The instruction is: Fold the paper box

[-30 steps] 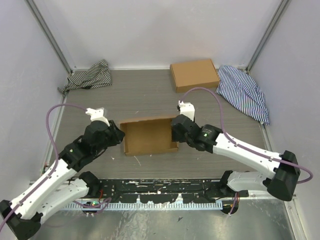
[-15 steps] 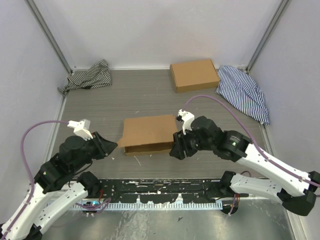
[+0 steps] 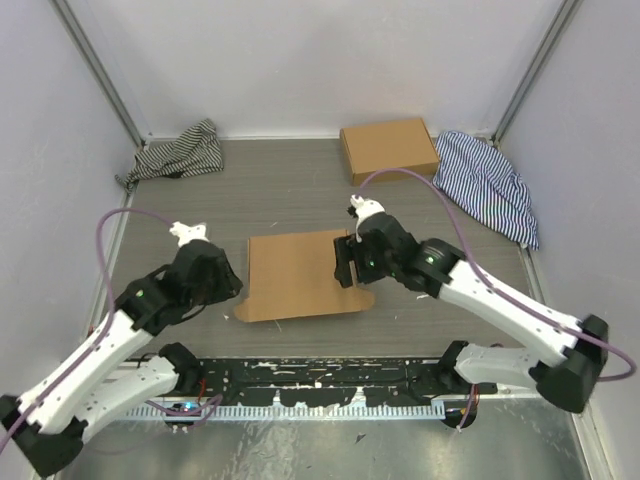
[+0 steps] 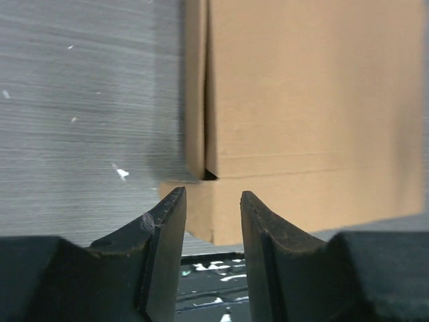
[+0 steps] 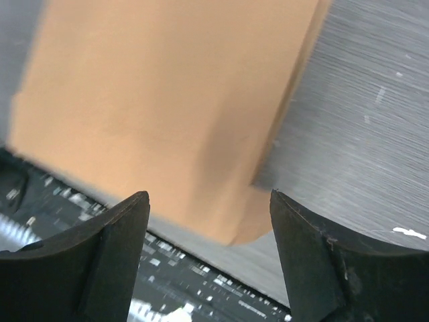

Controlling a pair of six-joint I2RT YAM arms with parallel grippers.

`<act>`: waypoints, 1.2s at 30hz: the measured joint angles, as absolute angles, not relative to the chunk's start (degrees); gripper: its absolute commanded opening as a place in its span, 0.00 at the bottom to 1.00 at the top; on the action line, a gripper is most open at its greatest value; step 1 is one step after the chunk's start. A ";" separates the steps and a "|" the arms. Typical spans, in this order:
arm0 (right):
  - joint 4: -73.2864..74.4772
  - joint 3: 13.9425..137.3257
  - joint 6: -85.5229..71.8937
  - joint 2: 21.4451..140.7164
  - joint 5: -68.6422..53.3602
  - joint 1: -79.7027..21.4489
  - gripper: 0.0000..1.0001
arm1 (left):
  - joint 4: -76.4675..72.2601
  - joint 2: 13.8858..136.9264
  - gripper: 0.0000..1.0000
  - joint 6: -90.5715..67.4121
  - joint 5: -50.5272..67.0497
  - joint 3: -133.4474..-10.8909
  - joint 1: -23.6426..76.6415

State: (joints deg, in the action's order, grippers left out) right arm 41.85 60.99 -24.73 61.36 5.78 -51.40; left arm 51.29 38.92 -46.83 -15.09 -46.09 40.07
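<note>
The paper box (image 3: pixel 297 276) lies in the middle of the table with its lid down, and a front flap sticks out flat toward the near edge. My left gripper (image 3: pixel 232 287) is at the box's near left corner, its jaws a narrow gap apart with nothing held. In the left wrist view the flap's corner (image 4: pixel 221 211) lies just beyond the left gripper (image 4: pixel 209 204). My right gripper (image 3: pixel 345 262) hovers over the box's right edge. In the right wrist view the right gripper (image 5: pixel 209 201) is wide open above the box (image 5: pixel 167 100).
A second, closed brown box (image 3: pixel 389 149) sits at the back. A striped cloth (image 3: pixel 178 150) lies back left and another (image 3: pixel 488 185) back right. A black scuffed strip (image 3: pixel 330 375) runs along the table's near edge. White walls stand on three sides.
The lid has come down over the open tray and the front flap now lies flat. My left gripper drew back, then returned to the left corner. My right gripper stayed at the box's right edge.
</note>
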 measured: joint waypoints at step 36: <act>21.78 57.23 -23.57 90.94 -3.66 -35.73 0.64 | 27.35 76.62 0.53 -38.98 -22.02 -46.02 37.36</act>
State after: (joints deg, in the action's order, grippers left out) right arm 21.78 57.23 -23.57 90.94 -3.66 -35.73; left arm 27.35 76.62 -38.98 -22.02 -46.02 37.36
